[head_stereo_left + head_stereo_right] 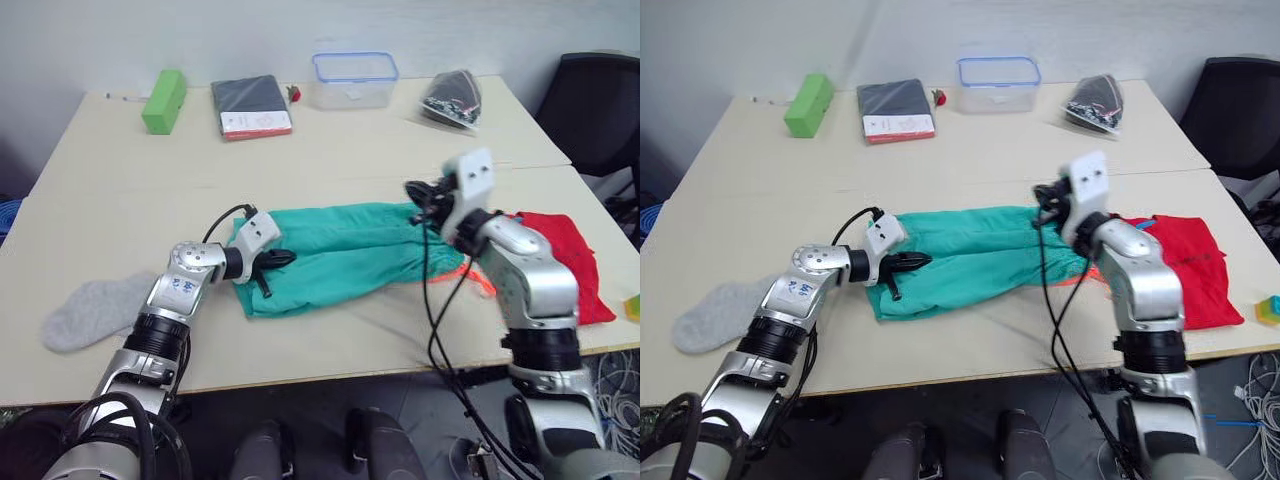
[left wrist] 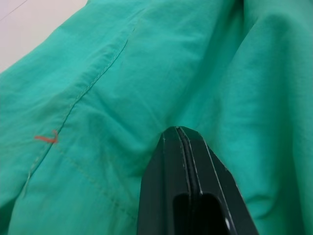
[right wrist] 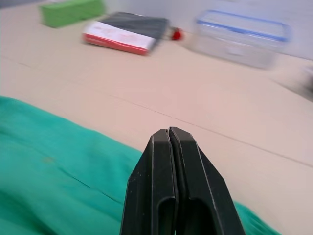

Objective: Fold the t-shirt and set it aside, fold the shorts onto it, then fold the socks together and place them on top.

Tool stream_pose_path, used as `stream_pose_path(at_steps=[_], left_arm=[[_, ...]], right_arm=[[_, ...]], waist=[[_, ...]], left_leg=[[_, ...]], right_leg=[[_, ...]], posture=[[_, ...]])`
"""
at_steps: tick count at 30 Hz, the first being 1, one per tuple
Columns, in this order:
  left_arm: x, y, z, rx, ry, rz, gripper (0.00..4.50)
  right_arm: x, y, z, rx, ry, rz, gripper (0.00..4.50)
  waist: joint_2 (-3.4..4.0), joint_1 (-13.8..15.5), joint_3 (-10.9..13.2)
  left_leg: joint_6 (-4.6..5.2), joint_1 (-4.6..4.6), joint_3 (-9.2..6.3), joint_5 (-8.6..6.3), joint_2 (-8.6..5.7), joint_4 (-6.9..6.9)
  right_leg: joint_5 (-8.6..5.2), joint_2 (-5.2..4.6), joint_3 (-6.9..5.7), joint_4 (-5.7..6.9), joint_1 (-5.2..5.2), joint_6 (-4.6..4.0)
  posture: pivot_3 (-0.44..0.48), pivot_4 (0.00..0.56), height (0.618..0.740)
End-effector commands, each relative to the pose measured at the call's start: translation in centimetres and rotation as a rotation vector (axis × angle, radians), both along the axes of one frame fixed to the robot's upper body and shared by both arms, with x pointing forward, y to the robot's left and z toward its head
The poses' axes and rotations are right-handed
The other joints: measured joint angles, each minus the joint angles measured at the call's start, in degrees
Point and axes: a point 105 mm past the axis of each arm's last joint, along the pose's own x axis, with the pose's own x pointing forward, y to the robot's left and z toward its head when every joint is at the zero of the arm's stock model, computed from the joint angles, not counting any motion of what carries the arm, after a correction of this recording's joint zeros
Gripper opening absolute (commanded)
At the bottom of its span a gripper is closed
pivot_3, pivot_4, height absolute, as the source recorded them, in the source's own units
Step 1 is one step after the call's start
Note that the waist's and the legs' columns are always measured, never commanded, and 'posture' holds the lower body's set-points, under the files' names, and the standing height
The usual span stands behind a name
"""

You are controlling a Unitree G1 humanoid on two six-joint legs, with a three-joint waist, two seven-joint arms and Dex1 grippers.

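Teal-green fabric shorts (image 1: 340, 255) lie spread lengthwise across the tan tabletop (image 1: 330, 160), one gripper at each end, which reads as a set-up for folding them. Left gripper (image 1: 272, 262) rests on the shorts' left end, fingers (image 2: 183, 191) pressed together with no cloth between them. Right gripper (image 1: 422, 200) hovers over the right end, fingers (image 3: 171, 191) also closed and empty. Bright red t-shirt (image 1: 565, 260) sits folded beside the shorts at the right edge, partly behind the right arm, likely the stack base. One light grey ankle sock (image 1: 95, 310) lies well apart at far left. Green block (image 1: 165, 100), dark booklet (image 1: 250, 105), clear lidded box (image 1: 353, 80) and a bagged item (image 1: 455, 98) line the far side, clear of the fold path
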Motion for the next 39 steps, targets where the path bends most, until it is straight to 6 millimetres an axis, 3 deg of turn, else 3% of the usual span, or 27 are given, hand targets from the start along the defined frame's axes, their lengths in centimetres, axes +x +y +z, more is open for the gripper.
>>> stream_pose_path(at_steps=[1,5,8,15,20,24,27,30,39], left_arm=[[-0.1,0.3,-0.3,0.007,0.009,0.022,0.00],[-0.3,0.3,-0.1,0.006,0.006,0.021,0.00],[-0.5,0.6,-0.1,0.009,0.006,0.027,0.00],[-0.6,1.7,-0.5,0.022,0.010,0.054,0.00],[-0.5,1.7,-0.4,0.020,0.008,0.058,0.00],[-0.4,1.6,0.0,0.012,0.003,0.055,0.00],[-0.4,1.4,0.3,0.006,-0.005,0.045,0.00],[-0.3,1.2,0.6,-0.006,-0.011,0.041,0.00],[-0.3,1.0,0.7,-0.006,-0.009,0.032,0.00]], right_arm=[[1.1,3.0,-2.3,-0.104,0.026,0.013,0.03],[2.5,3.3,-5.3,-0.251,0.049,-0.028,0.03],[3.7,-0.1,-6.5,-0.320,0.053,-0.170,0.03],[2.7,-7.9,-4.8,-0.101,0.076,-0.401,0.03],[0.6,-11.3,-3.2,0.020,0.062,-0.442,0.03],[-1.8,-11.7,-2.1,0.006,0.019,-0.390,0.03],[-4.5,-11.0,-2.8,-0.057,0.013,-0.311,0.03],[-5.8,-10.4,-3.7,-0.050,0.038,-0.286,0.03],[-5.9,-11.2,-8.6,-0.119,0.151,-0.348,0.03]], waist=[[0.00,0.0,0.0],[0.00,0.0,0.0],[0.00,-0.1,0.0],[0.00,-0.1,0.0],[0.01,-0.1,0.0],[0.01,-0.1,0.0],[0.01,0.0,0.0],[0.01,-0.1,0.0],[0.01,0.0,0.0]], left_leg=[[0.01,-0.01,0.02,0.00,-0.04,0.00],[0.16,-0.07,0.11,0.03,-0.14,0.00],[0.17,-0.07,0.11,0.03,-0.14,-0.01],[0.15,-0.06,0.09,0.04,-0.11,-0.08],[0.12,-0.04,0.09,0.05,-0.10,-0.13],[0.11,-0.03,0.09,0.06,-0.11,-0.23],[0.05,0.00,0.04,0.09,-0.09,-0.39],[0.04,0.00,0.05,0.10,-0.11,-0.45],[0.09,0.02,0.08,0.12,-0.15,-0.45]], right_leg=[[0.00,-0.01,-0.03,0.01,0.00,0.00],[0.10,-0.04,-0.22,0.00,0.00,0.17],[0.10,-0.05,-0.22,0.00,0.00,0.18],[0.10,-0.05,-0.03,-0.08,0.00,0.18],[0.10,-0.05,0.03,-0.19,0.00,0.18],[0.10,-0.05,0.09,-0.32,0.00,0.17],[0.09,-0.04,0.11,-0.42,0.00,0.16],[0.08,-0.02,0.07,-0.46,0.00,0.14],[0.11,-0.04,0.01,-0.47,0.00,0.15]], posture=[[0.000,0.150,0.740],[0.000,0.150,0.740],[0.000,0.150,0.740],[0.000,0.150,0.740],[0.000,0.150,0.740],[0.000,0.150,0.740],[0.000,0.150,0.740],[0.000,0.150,0.740],[0.000,0.150,0.740]])
